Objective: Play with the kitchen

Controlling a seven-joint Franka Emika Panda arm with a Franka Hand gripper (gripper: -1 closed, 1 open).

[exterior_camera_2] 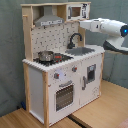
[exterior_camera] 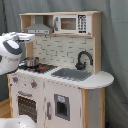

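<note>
The kitchen (exterior_camera: 60, 75) (exterior_camera_2: 60, 75) is a tall white and light-wood toy unit that shows in both exterior views. It has a grey sink (exterior_camera: 70, 74) (exterior_camera_2: 80, 51), a black faucet (exterior_camera: 82, 59) (exterior_camera_2: 75, 39), a hob with a small metal pot (exterior_camera: 31, 62) (exterior_camera_2: 46, 55), a range hood (exterior_camera: 39, 27) (exterior_camera_2: 50, 20) and an oven door (exterior_camera: 25, 105) (exterior_camera_2: 64, 95). My gripper (exterior_camera: 30, 36) (exterior_camera_2: 82, 24) hangs in front of the kitchen, level with the underside of the upper shelf. It holds nothing that I can see.
A toy microwave (exterior_camera: 75, 23) (exterior_camera_2: 76, 11) sits on the upper shelf, to the right of the range hood. The white arm (exterior_camera_2: 107, 27) reaches in from the second exterior view's right. A wooden floor (exterior_camera_2: 100, 112) lies in front and a grey curtain (exterior_camera: 115, 45) hangs behind.
</note>
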